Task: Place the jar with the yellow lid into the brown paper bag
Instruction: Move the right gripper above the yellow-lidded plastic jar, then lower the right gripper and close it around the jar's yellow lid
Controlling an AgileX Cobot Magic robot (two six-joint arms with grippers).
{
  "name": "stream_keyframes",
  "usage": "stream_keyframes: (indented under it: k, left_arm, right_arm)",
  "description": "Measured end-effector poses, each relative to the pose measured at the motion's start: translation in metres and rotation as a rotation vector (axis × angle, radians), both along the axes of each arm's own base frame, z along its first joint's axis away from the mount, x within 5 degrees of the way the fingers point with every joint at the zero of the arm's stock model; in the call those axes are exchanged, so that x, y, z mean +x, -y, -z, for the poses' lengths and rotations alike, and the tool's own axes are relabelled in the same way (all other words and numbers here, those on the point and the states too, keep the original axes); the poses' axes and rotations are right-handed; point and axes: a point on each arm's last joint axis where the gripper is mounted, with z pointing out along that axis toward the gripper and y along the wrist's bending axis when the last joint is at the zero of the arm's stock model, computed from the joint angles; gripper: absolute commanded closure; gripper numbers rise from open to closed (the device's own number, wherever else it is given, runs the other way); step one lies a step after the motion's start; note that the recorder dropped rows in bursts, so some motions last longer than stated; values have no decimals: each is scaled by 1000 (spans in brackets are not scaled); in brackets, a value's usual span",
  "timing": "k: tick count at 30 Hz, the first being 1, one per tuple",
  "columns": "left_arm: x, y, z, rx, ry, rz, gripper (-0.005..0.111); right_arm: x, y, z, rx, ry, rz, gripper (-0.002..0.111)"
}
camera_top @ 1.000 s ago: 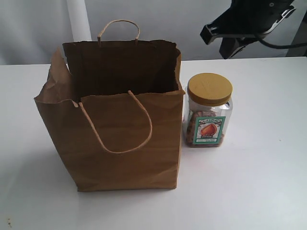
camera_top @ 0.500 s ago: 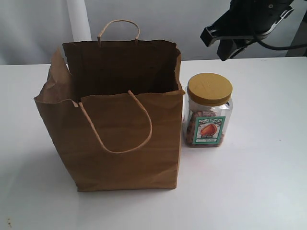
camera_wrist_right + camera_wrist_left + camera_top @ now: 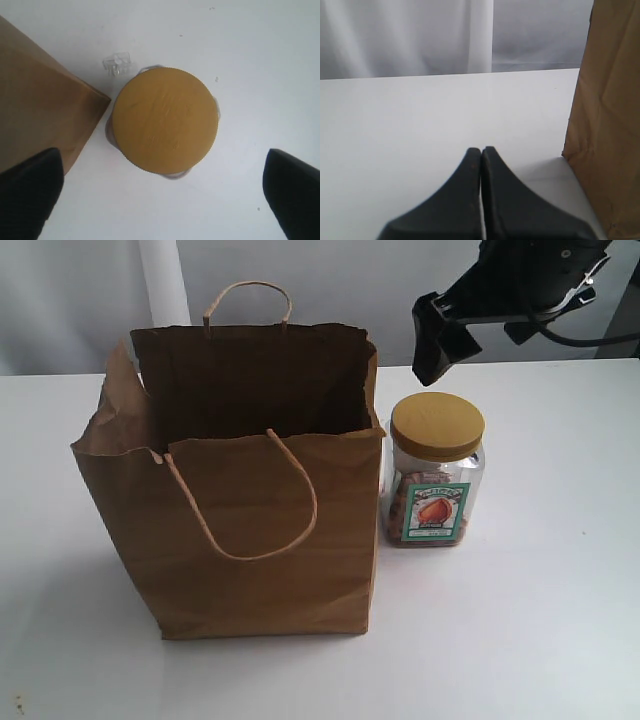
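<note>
The yellow-lidded jar (image 3: 436, 483) stands upright on the white table, right beside the brown paper bag (image 3: 240, 510). The bag is upright with its mouth open. My right gripper (image 3: 445, 340) hangs above and behind the jar, only one black finger clearly showing there. Seen from the right wrist, the jar's round yellow lid (image 3: 165, 120) lies below, between the wide-spread black fingers (image 3: 27, 190); my right gripper (image 3: 165, 195) is open and holds nothing. A corner of the bag (image 3: 40, 105) shows beside the lid. My left gripper (image 3: 481, 150) is shut and empty, low over the table next to the bag's side (image 3: 610, 125).
The white table (image 3: 540, 620) runs around the bag and jar. A grey-white curtain (image 3: 420, 35) hangs behind the table. One of the bag's loop handles (image 3: 250, 502) droops over its front face; the other (image 3: 248, 300) stands up at the back.
The right gripper has opened without moving from its place, its finger now showing lower beside the lid. Bag and jar have not moved.
</note>
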Motion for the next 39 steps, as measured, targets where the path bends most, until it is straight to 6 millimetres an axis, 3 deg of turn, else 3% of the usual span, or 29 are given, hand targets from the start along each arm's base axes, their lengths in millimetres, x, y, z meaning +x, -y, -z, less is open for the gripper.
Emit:
stream_keyframes:
  k: [30,32,36,39]
  left_arm:
    - [0,0,0,0,0,0,106]
    - [0,0,0,0,0,0,106]
    - [0,0,0,0,0,0,106]
    - [0,0,0,0,0,0,106]
  right_arm:
    - [0,-3,0,47,-7,13,3]
    - [-1,-4,4,52,-22,15,3]
    - [11,-5,41,47,-94,25,3]
    - [18,-5,50,47,-82,29,3]
